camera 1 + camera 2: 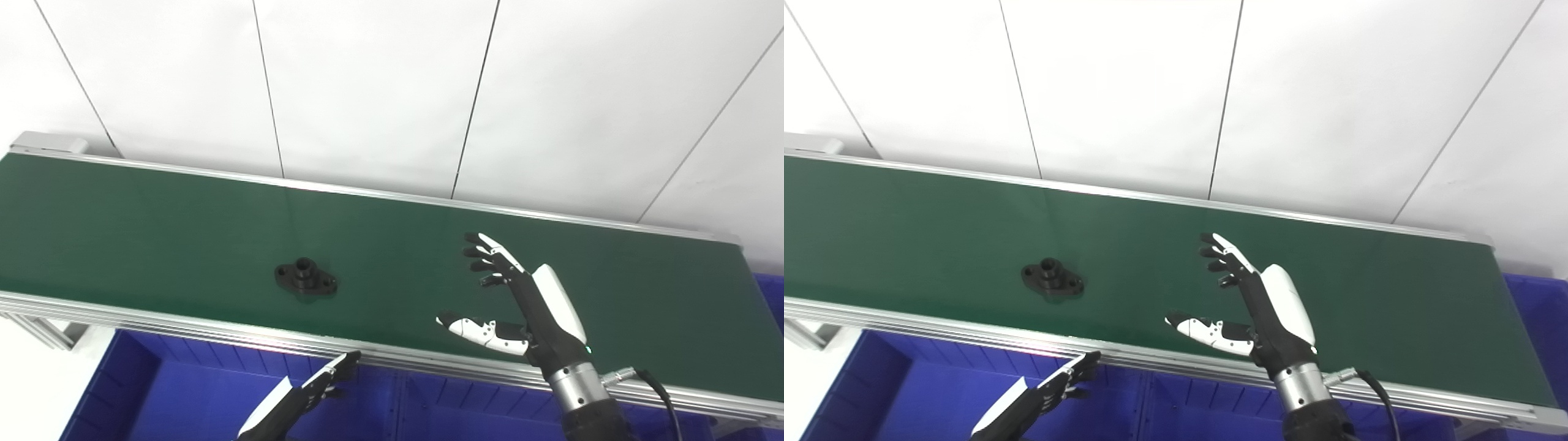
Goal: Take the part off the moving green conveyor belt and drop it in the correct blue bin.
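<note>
Right robot hand (527, 300) spread near black flanged part (305, 278).

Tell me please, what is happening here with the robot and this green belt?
A black part lies on the green conveyor belt, not held by anything. The right hand hovers open over the belt, to the right of the part, fingers and thumb spread toward it. The left hand waits low, over the blue bins in front of the belt. Nothing has been picked yet.

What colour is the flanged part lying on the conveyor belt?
Black: the small flanged part on the green conveyor belt shows best in the left eye view.
</note>
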Tool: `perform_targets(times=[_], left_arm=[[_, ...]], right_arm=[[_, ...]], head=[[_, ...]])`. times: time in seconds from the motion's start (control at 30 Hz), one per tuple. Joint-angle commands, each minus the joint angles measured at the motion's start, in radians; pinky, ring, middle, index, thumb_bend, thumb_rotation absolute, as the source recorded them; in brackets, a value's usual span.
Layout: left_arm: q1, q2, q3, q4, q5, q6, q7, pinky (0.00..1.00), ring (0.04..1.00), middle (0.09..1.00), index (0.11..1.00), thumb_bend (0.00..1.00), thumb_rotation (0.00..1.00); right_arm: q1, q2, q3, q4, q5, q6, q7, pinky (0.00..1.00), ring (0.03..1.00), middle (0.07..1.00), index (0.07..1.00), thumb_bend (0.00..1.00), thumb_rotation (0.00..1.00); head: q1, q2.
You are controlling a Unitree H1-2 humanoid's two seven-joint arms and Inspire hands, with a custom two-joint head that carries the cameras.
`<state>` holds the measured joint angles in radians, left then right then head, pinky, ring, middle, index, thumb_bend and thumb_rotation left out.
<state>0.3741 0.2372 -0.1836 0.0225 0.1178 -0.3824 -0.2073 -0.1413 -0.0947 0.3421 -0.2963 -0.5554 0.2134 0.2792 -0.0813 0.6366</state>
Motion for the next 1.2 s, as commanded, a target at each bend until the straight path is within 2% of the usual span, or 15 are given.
perform_targets(times=[0.0, 0.23, 0.73, 1.17], left_arm=[[-0.006, 0.018, -0.005, -0.011, -0.026, -0.046, -0.019, 0.83, 0.914, 0.951, 0.939, 0.64, 0.45], [-0.006, 0.029, -0.008, 0.004, -0.045, -0.073, -0.034, 0.82, 0.887, 0.928, 0.904, 0.68, 0.42], [0.01, 0.048, -0.01, -0.019, -0.036, -0.079, -0.049, 0.78, 0.864, 0.893, 0.866, 0.67, 0.37], [0.023, 0.059, -0.01, -0.046, -0.012, -0.085, -0.041, 0.77, 0.837, 0.867, 0.833, 0.7, 0.39]], right_arm=[[-0.072, 0.02, 0.014, 0.0, -0.019, 0.025, 0.013, 0.71, 0.804, 0.832, 0.892, 0.69, 0.4], [-0.165, 0.03, 0.056, 0.106, -0.05, 0.003, 0.006, 0.71, 0.799, 0.83, 0.884, 0.71, 0.39], [-0.341, 0.087, 0.149, 0.326, -0.12, 0.036, 0.039, 0.73, 0.814, 0.851, 0.889, 0.72, 0.44], [-0.417, 0.106, 0.223, 0.515, -0.177, 0.013, 0.022, 0.75, 0.833, 0.863, 0.875, 0.77, 0.39]], head=[[0.001, -0.001], [0.014, 0.004], [0.028, 0.019], [0.043, 0.037]])
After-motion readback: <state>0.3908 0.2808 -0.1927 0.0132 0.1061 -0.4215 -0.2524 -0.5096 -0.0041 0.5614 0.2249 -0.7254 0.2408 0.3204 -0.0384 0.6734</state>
